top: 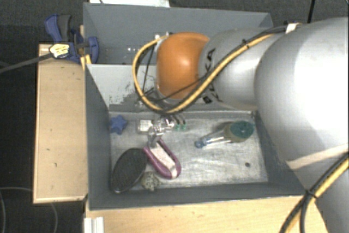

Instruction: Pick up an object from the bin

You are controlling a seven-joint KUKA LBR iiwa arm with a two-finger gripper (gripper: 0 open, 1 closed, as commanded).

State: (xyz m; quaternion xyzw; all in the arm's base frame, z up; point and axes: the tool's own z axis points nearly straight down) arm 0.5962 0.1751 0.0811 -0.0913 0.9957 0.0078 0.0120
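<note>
from here i can't tell whether the gripper (155, 136) is open or closed; its tip is pale silver metal and sits in plain light below the orange cover (177, 65), low over the floor in the left half of the bin (98, 117), near the back wall. right below it, and touching it or close to that, is the upper end of a purple loop (163, 161), a flat band with a pale inside that runs down and to the right toward the front. i take that as the thing to pick, since it is nearest. it looks light and probably soft or rubbery, so i'd expect it to flex and sag rather than lift stiffly, and a smooth band could slip if pinched on its edge. my choice would be to close across one side of the band near its upper end, where the floor beside it is bare. a black oval (128, 169) lies just beside the loop's left side, maybe touching, so a grip there risks dragging both. a speckled lump (148, 181) sits at the front, between the oval and the loop's lower end. farther out, a blue scrap (117, 124) lies by the left wall, and a brush (226, 133) with a teal head lies well apart on the right.
</note>
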